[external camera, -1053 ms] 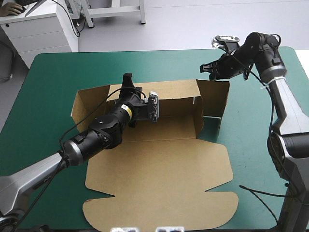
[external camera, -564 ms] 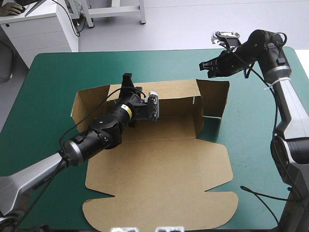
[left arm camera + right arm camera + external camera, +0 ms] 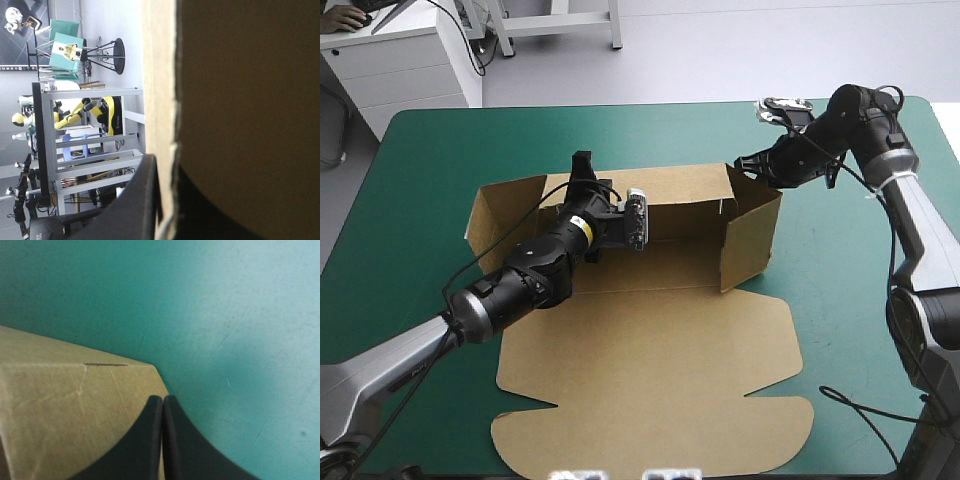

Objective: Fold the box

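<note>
Presently the box [image 3: 650,350] sits in the middle of the teal-green desk [image 3: 420,160], partly erected. Its far wall [image 3: 680,200] stands upright. The right side wall [image 3: 752,228] is raised and angled inward. The left flap [image 3: 505,205] leans outward, and the lid panel [image 3: 650,390] lies flat toward the near edge.

The left tool [image 3: 584,165] is clamped on the top edge of the far wall, toward its left end; the left wrist view shows the board pinched between the black fingers [image 3: 142,200]. The right tool [image 3: 745,163] is clenched and empty, its fingers meeting in one point at the far upper corner of the right side wall. Contact looks likely, but I cannot confirm it.

Assessment: the step in hand appears to be squaring the right side wall to the far wall.

Recommendations:
- Press with the closed tip along the upper edge, leftward and slowly.
- Use the left grip as an anchor so the far wall stays upright and the box does not slide.
- Stop at square; pushing further risks creasing the fold line or buckling the corner.
- The left flap looks due for the same treatment afterwards.
</note>
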Available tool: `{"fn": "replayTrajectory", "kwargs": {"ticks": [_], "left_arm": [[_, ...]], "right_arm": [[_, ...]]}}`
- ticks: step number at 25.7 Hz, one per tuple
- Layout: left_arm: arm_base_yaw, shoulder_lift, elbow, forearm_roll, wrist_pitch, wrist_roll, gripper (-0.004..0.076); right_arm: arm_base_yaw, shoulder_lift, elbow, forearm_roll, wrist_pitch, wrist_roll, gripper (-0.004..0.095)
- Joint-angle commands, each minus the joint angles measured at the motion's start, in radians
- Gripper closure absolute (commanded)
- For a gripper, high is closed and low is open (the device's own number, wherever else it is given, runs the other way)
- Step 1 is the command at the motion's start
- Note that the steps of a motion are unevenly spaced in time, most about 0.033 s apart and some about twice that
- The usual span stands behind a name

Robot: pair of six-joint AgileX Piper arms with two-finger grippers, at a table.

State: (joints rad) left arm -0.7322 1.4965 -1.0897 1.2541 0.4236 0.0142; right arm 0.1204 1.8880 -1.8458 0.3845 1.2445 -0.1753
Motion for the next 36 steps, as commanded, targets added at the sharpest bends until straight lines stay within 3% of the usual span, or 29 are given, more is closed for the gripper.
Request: {"fn": "replayTrajectory", "kwargs": {"ticks": [1,5,8,13,23,36], "left_arm": [[-0.002,-0.027,-0.022,-0.01,0.051,-0.02,0.0731],[-0.002,-0.027,-0.022,-0.01,0.051,-0.02,0.0731],[-0.002,-0.027,-0.022,-0.01,0.048,-0.02,0.0731],[-0.002,-0.027,-0.022,-0.01,0.052,-0.02,0.0731],[-0.002,-0.027,-0.022,-0.01,0.063,-0.02,0.0731],[-0.002,-0.027,-0.022,-0.012,0.067,-0.02,0.0731]], "right_arm": [[-0.001,-0.105,0.024,0.034,0.005,-0.038,0.0922],[-0.001,-0.187,0.049,0.038,0.003,-0.105,0.0887],[-0.001,-0.228,0.049,0.014,0.003,-0.103,0.0636],[-0.001,-0.231,0.049,0.033,0.003,-0.093,0.0429],[-0.001,-0.288,0.204,0.066,0.003,-0.122,0.042],[-0.001,-0.36,0.204,0.084,0.002,-0.133,0.0418]]}}
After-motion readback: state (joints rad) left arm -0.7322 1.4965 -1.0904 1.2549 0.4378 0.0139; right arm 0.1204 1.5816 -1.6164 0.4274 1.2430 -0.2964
